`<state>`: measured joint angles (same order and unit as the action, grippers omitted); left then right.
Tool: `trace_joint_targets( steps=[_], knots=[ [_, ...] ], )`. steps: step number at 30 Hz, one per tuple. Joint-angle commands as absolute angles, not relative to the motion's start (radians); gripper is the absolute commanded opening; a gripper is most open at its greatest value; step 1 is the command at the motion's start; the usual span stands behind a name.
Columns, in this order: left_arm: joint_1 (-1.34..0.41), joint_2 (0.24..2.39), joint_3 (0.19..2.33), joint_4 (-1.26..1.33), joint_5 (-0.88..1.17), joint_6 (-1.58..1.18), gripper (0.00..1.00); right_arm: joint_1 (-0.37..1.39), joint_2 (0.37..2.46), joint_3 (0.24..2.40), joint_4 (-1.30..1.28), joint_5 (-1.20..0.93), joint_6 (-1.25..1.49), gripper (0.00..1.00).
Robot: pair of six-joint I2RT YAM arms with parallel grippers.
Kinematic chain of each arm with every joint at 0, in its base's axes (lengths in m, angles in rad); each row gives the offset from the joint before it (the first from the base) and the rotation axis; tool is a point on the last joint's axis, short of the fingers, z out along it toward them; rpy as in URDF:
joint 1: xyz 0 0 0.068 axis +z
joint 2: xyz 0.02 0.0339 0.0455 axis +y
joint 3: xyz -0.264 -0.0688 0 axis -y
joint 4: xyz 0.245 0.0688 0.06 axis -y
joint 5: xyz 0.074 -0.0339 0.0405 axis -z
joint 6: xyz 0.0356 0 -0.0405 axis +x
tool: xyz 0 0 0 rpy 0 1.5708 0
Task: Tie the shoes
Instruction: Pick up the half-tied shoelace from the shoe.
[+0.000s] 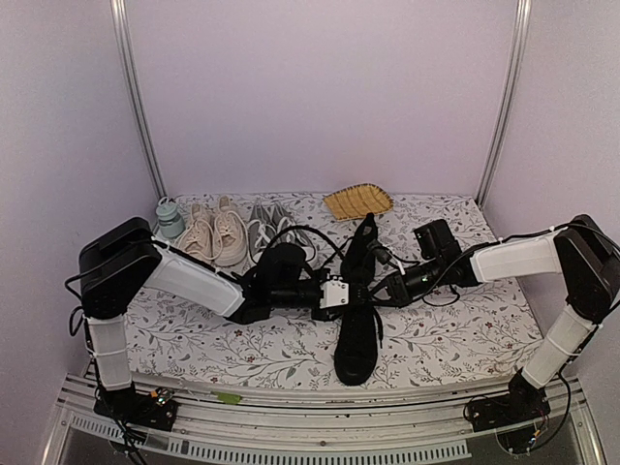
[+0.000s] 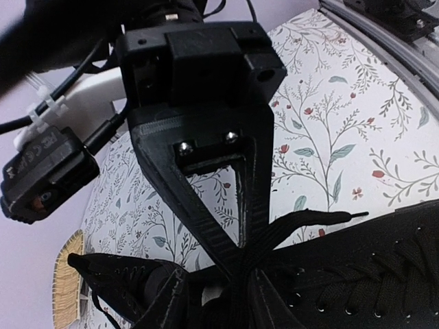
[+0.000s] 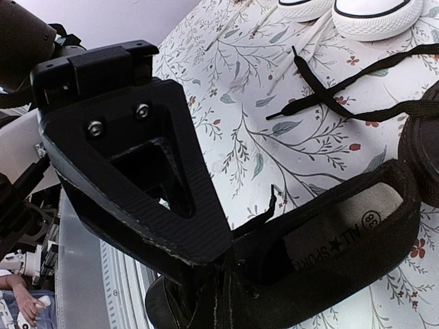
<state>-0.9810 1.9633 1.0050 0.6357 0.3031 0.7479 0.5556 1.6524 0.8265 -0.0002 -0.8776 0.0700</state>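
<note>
black shoe (image 2: 384,274): left claw (image 2: 240,267) partly open, lace loose between its fingers. right claw (image 3: 219,271) fully closed at shoe opening; what it holds unclear. Risk: thin lace slips free if pulled hard, or shoe drags.

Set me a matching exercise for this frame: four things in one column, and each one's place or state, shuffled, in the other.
Things:
1 front black shoe
2 beige shoes
3 woven tray
4 left end effector

Places or states:
A rear left of the table
B partly open around a black lace
C at the back, centre
D centre, nearest the front edge

Pairs: 1-D, 2-A, 3-C, 4-B
</note>
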Motion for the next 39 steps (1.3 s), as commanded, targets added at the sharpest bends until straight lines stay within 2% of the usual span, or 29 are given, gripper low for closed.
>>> trace_joint_targets(
  steps=[1,7,21,26,31,33,36,39],
  knots=[
    [-0.966,2.003,1.034,0.580,0.297,0.715,0.31,0.552,1.632,0.847,-0.010,-0.903,0.058,0.00],
    [-0.958,1.997,1.027,0.568,0.333,0.694,0.37,0.553,1.626,0.846,-0.014,-0.886,0.058,0.00],
    [-0.939,2.014,1.055,0.517,0.355,0.648,0.36,0.553,1.613,0.843,-0.009,-0.920,0.051,0.00],
    [-0.939,2.018,1.068,0.511,0.364,0.642,0.27,0.552,1.621,0.844,-0.006,-0.930,0.052,0.00],
    [-0.940,2.025,1.072,0.512,0.349,0.638,0.09,0.553,1.612,0.844,-0.016,-0.934,0.044,0.00],
    [-0.940,2.026,1.074,0.513,0.343,0.638,0.02,0.553,1.609,0.844,-0.022,-0.928,0.042,0.03],
    [-0.941,2.028,1.074,0.517,0.332,0.638,0.00,0.551,1.588,0.844,-0.024,-0.915,0.040,0.13],
    [-0.943,2.028,1.073,0.519,0.326,0.643,0.00,0.535,1.562,0.844,-0.024,-0.916,0.041,0.18]
  ],
)
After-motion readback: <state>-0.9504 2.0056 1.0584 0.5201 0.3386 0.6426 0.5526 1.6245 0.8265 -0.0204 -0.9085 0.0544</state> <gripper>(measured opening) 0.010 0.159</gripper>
